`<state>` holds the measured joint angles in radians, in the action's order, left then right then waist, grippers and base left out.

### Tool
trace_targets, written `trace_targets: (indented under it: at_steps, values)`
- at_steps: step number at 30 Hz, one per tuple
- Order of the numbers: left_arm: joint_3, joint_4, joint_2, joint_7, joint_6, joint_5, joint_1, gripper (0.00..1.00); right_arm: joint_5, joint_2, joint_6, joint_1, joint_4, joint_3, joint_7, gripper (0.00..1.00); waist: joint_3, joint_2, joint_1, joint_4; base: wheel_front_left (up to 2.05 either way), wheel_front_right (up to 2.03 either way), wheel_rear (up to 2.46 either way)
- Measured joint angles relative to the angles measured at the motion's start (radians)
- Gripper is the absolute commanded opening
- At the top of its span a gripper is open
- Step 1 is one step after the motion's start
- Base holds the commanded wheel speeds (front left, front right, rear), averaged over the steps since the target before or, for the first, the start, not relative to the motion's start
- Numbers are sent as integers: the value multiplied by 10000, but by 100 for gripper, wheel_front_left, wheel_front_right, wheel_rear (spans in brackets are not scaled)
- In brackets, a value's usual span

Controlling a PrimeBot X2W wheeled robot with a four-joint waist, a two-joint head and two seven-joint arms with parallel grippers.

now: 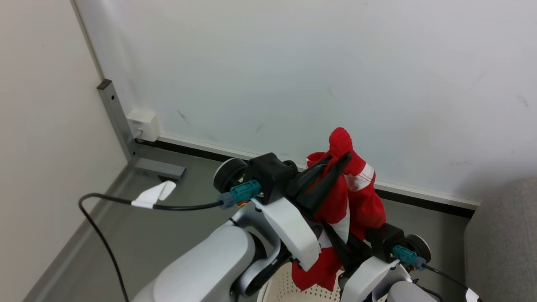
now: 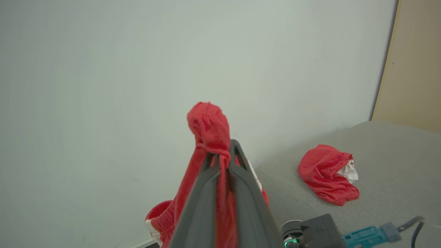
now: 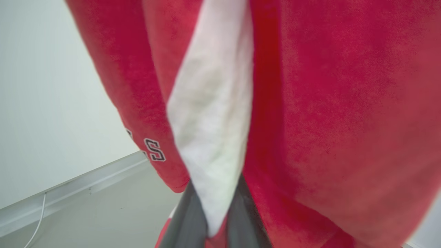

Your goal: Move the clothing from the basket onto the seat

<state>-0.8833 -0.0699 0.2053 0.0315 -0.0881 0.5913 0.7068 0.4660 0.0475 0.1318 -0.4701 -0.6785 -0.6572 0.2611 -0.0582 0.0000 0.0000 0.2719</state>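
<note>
My left gripper (image 1: 342, 161) is raised and shut on a bunch of bright red clothing (image 1: 356, 197) with white stripes, which hangs down from its fingertips. In the left wrist view the two fingers (image 2: 241, 193) pinch the red fabric (image 2: 208, 124) together. Lower down, my right gripper (image 1: 350, 251) is tucked under the same hanging garment. In the right wrist view its fingers (image 3: 184, 220) are closed on a white stripe (image 3: 210, 113) of the fabric. The cream basket (image 1: 281, 289) sits directly below. A second red garment (image 2: 327, 175) lies on the grey seat (image 2: 396, 165).
A pale wall (image 1: 293, 63) stands close behind, with a dark skirting strip along the grey floor. A metal post (image 1: 119, 121) and a white socket box (image 1: 143, 124) are at the left corner. The sofa's edge (image 1: 503, 239) lies to the right. A black cable (image 1: 105, 201) loops off my left wrist.
</note>
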Motion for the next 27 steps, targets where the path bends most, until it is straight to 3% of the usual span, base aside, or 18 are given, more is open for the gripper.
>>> trace_targets:
  at_steps: [10,24,25,27]
  values:
    - [288,-533,263,286,-182,178,-196,0,-215,0,0,213,416,610,0,0,19,0,0,-446,0,0,0]
    - [111,-1053,211,573,-178,487,-824,0,-1358,163,0,961,2207,3369,0,0,109,0,0,-901,0,0,0]
    - [102,-1110,215,583,-182,487,-846,12,-1442,171,0,1010,2311,3486,0,0,119,0,0,-948,0,0,0]
    - [67,-1175,219,602,-167,493,-910,45,-1580,203,0,1046,2497,3672,-2,0,142,0,0,-1054,0,0,0]
